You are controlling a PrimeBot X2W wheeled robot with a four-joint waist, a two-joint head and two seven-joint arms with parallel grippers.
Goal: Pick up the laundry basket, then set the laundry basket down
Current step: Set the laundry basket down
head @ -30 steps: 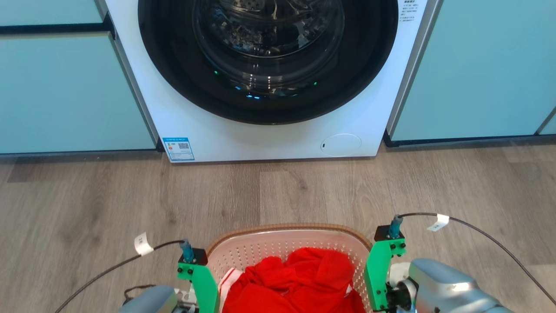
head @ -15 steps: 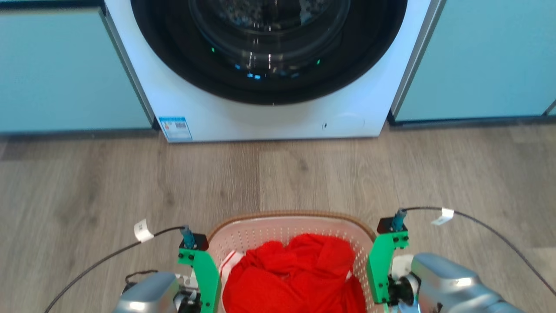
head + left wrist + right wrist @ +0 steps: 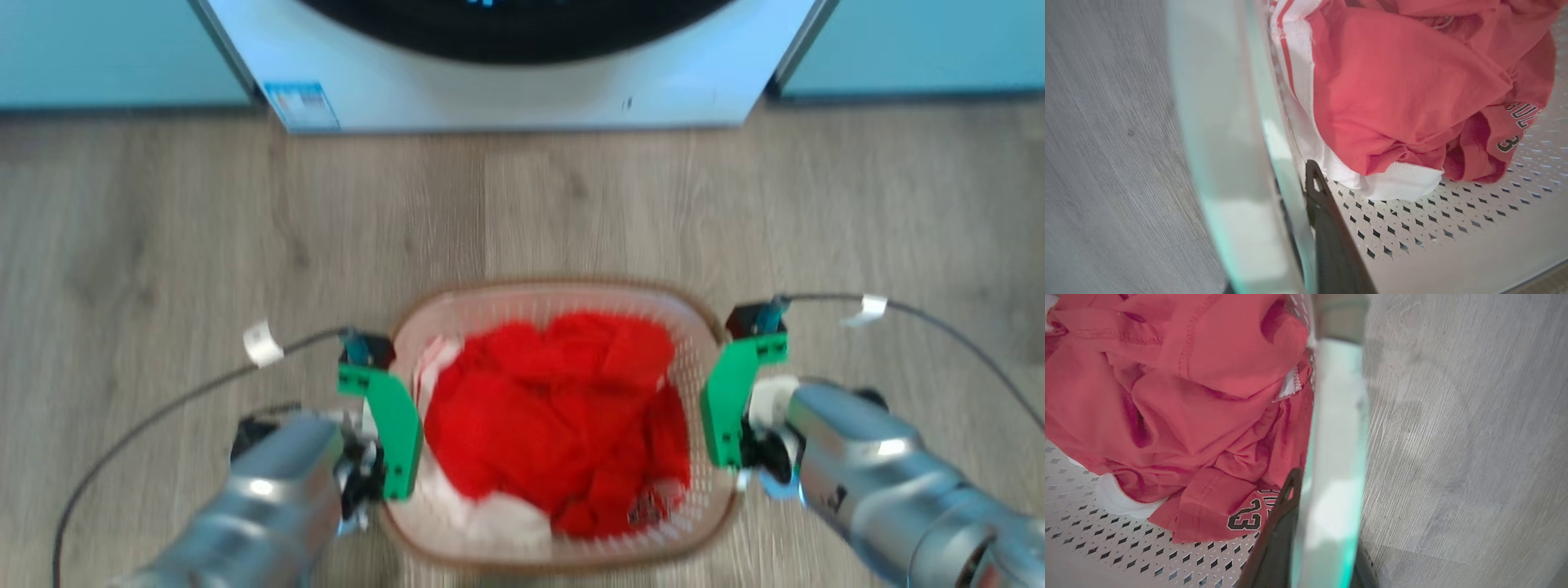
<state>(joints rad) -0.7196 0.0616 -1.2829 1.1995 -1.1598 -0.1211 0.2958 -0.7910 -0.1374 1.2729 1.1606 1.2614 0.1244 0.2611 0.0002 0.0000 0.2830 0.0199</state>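
The white perforated plastic laundry basket (image 3: pixel 555 287), brown-rimmed and full of crumpled red clothing (image 3: pixel 555 408), is over the grey wood floor (image 3: pixel 163 245) before a white washing machine (image 3: pixel 522 90). The left gripper (image 3: pixel 371 474) and right gripper (image 3: pixel 755 457) each pinch a side wall, jaws nearly closed. It looks mid-carry; the next move calls for a level descent, then release.

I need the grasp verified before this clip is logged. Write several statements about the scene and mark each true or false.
1. The laundry basket holds red clothing. True.
2. The left gripper stands open, clear of the basket. False: it is shut on the basket's left side.
3. The right gripper is clamped on the basket's right side. True.
4. The basket is inside the washing machine. False: it is out in front of the machine, over the wood floor.
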